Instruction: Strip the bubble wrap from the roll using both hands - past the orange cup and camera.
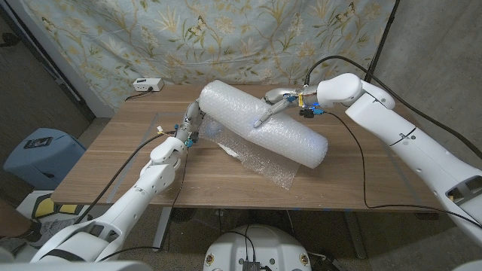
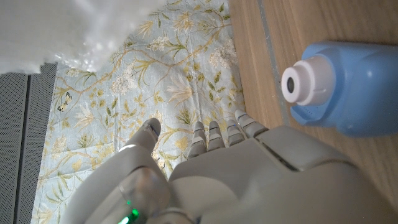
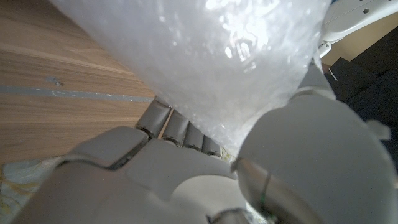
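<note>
The right hand (image 1: 280, 102) has its fingers (image 3: 168, 122) and thumb closed on the bubble wrap, gripping the roll (image 1: 263, 124) from its far side. The left hand (image 1: 193, 120) holds nothing, fingers (image 2: 214, 138) slightly apart, beside the roll's left end. The roll is held diagonally above mid-table (image 1: 120, 162), a loose sheet (image 1: 267, 165) trailing toward the front edge.
</note>
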You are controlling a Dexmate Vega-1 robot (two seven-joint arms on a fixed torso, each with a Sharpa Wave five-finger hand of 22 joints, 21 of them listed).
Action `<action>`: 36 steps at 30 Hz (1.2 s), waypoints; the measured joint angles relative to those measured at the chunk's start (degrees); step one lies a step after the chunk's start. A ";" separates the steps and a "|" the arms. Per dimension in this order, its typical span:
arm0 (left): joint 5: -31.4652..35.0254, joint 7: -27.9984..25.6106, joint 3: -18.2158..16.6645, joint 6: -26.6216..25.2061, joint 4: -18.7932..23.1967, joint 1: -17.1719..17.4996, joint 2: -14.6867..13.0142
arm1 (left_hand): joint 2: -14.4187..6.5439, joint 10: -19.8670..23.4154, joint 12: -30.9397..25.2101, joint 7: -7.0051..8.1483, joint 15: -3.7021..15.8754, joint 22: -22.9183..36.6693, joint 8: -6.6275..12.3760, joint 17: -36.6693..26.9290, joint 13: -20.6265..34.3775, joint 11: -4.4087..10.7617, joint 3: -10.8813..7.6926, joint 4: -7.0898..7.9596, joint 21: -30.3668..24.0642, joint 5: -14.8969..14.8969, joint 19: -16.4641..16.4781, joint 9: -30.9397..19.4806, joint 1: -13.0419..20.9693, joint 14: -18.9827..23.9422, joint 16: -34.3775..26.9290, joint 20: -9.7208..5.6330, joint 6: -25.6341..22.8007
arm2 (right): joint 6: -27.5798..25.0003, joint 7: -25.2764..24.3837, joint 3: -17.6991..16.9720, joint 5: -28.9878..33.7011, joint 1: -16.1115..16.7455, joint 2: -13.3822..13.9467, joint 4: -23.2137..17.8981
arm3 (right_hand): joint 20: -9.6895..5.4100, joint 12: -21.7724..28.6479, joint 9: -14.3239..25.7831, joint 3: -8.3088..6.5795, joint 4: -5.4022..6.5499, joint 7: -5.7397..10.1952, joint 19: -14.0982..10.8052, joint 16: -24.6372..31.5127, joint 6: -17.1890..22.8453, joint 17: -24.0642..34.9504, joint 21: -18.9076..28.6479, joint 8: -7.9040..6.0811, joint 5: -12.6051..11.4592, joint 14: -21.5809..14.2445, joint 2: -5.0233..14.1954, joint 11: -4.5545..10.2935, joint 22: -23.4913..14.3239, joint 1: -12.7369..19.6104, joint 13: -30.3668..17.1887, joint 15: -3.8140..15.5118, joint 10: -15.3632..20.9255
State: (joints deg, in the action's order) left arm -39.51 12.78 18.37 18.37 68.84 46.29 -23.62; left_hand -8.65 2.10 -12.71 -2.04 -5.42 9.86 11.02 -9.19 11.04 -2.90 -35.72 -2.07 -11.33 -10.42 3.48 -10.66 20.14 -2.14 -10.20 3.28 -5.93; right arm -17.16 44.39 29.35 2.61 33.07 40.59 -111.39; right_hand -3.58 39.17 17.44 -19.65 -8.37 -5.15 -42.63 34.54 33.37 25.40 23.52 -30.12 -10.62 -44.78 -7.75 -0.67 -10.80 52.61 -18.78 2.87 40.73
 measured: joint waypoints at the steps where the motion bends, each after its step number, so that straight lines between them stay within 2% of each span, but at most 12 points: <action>1: 0.00 0.00 0.00 0.00 0.00 0.00 0.00 | 0.00 -0.03 0.00 0.00 0.00 0.00 0.00 0.00 0.00 0.03 0.00 0.00 0.00 0.00 0.00 0.00 0.00 0.00 0.00 0.00 0.00 | 0.00 0.00 -0.02 0.00 0.00 0.01 0.01 | 0.00 0.00 0.00 0.00 0.00 0.00 0.00 -0.05 0.00 0.10 0.00 0.00 0.00 0.00 0.00 0.00 0.00 0.00 0.00 0.00 0.00; 8: 0.21 0.29 0.37 -0.09 -0.77 -0.89 0.45 | 0.00 -0.04 0.00 0.00 0.01 0.00 0.00 0.00 0.00 0.03 -0.07 -0.41 0.00 0.00 0.00 0.00 0.00 0.01 0.00 0.00 0.00 | -0.68 -1.76 -1.43 -2.57 0.34 0.98 0.11 | 0.00 0.01 0.01 0.00 0.00 0.00 0.00 -0.26 -0.01 0.46 0.27 0.00 0.00 -0.01 -0.01 0.00 0.01 0.01 0.01 0.01 0.00; 19: 0.72 0.97 0.93 -0.13 -1.45 -1.67 0.96 | 0.22 -0.04 0.00 0.00 0.31 0.01 0.00 0.00 0.00 0.03 -0.07 -0.86 0.00 0.00 0.00 -0.01 0.22 0.31 0.00 0.00 0.00 | -2.36 -4.30 -4.14 -6.12 2.64 2.76 -1.38 | 0.00 0.22 0.00 0.00 0.00 0.33 0.00 -0.42 0.30 1.02 0.27 0.06 0.05 -0.01 -0.05 0.01 0.15 0.05 -0.25 0.02 0.00; 25: 0.93 1.47 1.31 -0.17 -1.70 -2.09 1.15 | 0.28 -0.05 0.00 0.00 0.31 0.01 0.01 0.00 0.00 0.03 0.16 -1.10 0.00 0.00 0.00 -0.01 0.28 0.31 0.00 0.00 0.00 | -2.36 -4.30 -5.30 -6.12 3.82 3.70 -2.18 | 0.00 0.33 0.18 0.00 0.00 0.33 0.00 -0.49 0.30 1.58 0.27 0.09 0.06 -0.01 -0.06 0.01 0.15 0.05 -0.26 0.02 0.00; 26: 0.97 1.56 1.31 -0.19 -1.70 -2.09 1.15 | 0.38 -0.05 0.00 0.00 0.31 0.01 0.01 0.00 0.00 0.03 0.16 -1.10 0.00 0.00 0.00 -0.01 0.38 0.31 0.00 0.00 0.00 | -3.10 -6.00 -5.45 -8.07 3.97 3.82 -2.30 | 0.00 0.33 0.25 0.00 0.00 0.33 0.00 -0.50 0.30 1.59 0.27 0.11 0.06 -0.01 -0.06 0.01 0.15 0.06 -0.26 0.02 0.00; 36: 1.09 2.62 1.75 -0.23 -2.17 -2.73 1.53 | 0.44 -0.05 -0.01 0.00 0.31 0.01 0.01 0.00 0.00 0.03 0.40 -1.82 0.00 0.00 0.00 -0.01 0.45 0.30 0.00 0.00 0.00 | -3.62 -8.48 -6.74 -10.17 4.98 4.66 -2.83 | 0.00 0.32 0.26 0.23 -0.23 0.33 0.00 -0.70 0.29 1.84 0.26 0.23 0.11 -0.01 -0.13 0.01 0.14 0.13 -0.25 0.02 0.00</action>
State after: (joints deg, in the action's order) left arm -38.42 15.40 20.12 18.15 66.67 43.56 -22.08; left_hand -8.21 2.05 -12.71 -2.05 -5.11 9.88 11.02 -9.19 11.04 -2.87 -35.32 -3.89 -11.33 -10.42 3.47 -10.67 20.58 -1.84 -10.20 3.28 -5.93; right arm -20.78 35.91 22.61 -7.55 38.05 45.25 -114.22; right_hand -3.58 39.49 17.71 -19.41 -8.60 -4.82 -42.63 33.84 33.66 27.24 23.79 -29.89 -10.52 -44.79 -7.87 -0.66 -10.66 52.74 -19.03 2.89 40.73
